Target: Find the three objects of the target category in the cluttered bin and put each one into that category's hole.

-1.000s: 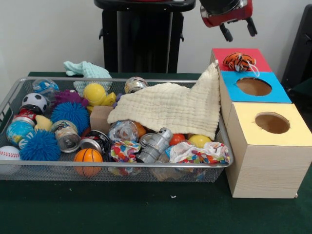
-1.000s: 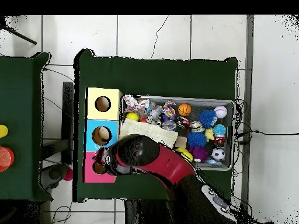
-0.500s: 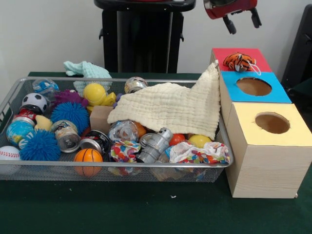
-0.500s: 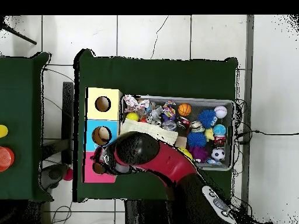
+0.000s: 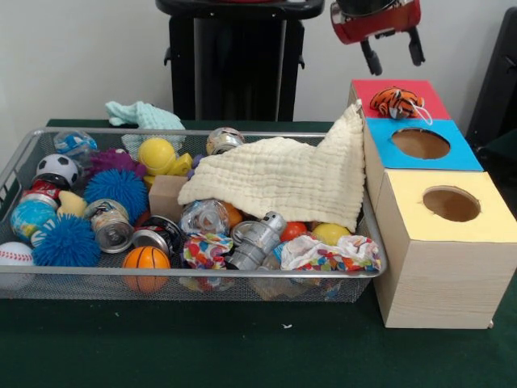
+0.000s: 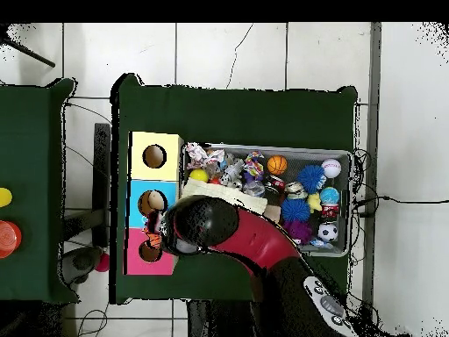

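Observation:
A small tiger plush [image 5: 397, 102] lies on top of the red box [image 5: 420, 90], over its hole. My gripper [image 5: 394, 54] hangs open and empty a little above and behind the plush. The blue box [image 5: 464, 158] and the yellow box [image 5: 485, 222] stand in the same row, each with an open round hole. In the overhead view my arm [image 6: 215, 230] covers part of the pink-red box [image 6: 136, 259] and the gripper shows at its end. The wire bin [image 5: 202, 273] holds balls, cans, spiky balls and crumpled wrappers.
A cream cloth [image 5: 283, 178] drapes over the bin's right half and leans against the blue box. A mint cloth [image 5: 141, 115] lies behind the bin. A basketball [image 5: 146, 259] and a baseball [image 5: 14, 254] sit at the bin's front rim.
The gripper rose half a second ago, then came back down to about where it was before. The tiger plush and the bin's contents have not moved.

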Robot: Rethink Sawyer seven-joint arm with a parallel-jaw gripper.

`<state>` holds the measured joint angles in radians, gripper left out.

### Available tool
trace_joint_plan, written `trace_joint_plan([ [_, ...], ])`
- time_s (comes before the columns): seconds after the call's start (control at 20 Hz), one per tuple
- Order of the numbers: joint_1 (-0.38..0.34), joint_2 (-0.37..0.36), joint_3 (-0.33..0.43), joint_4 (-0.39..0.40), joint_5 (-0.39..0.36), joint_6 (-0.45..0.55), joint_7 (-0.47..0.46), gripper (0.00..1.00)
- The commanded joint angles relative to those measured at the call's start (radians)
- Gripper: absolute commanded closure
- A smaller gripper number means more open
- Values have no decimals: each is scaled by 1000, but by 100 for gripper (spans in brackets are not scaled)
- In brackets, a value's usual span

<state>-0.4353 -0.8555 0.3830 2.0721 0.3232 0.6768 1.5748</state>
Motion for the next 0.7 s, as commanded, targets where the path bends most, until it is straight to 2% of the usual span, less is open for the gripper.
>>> trace_joint_plan([
  [0.05, 19, 42, -66, -109, -93, -228, 127, 0],
  [0.5, 32, 52, -91, -95, -103, -337, 143, 0],
  [0.55, 29, 51, -86, -88, -99, -339, 141, 100],
  [0.7, 18, 53, -73, -79, -87, -322, 142, 100],
])
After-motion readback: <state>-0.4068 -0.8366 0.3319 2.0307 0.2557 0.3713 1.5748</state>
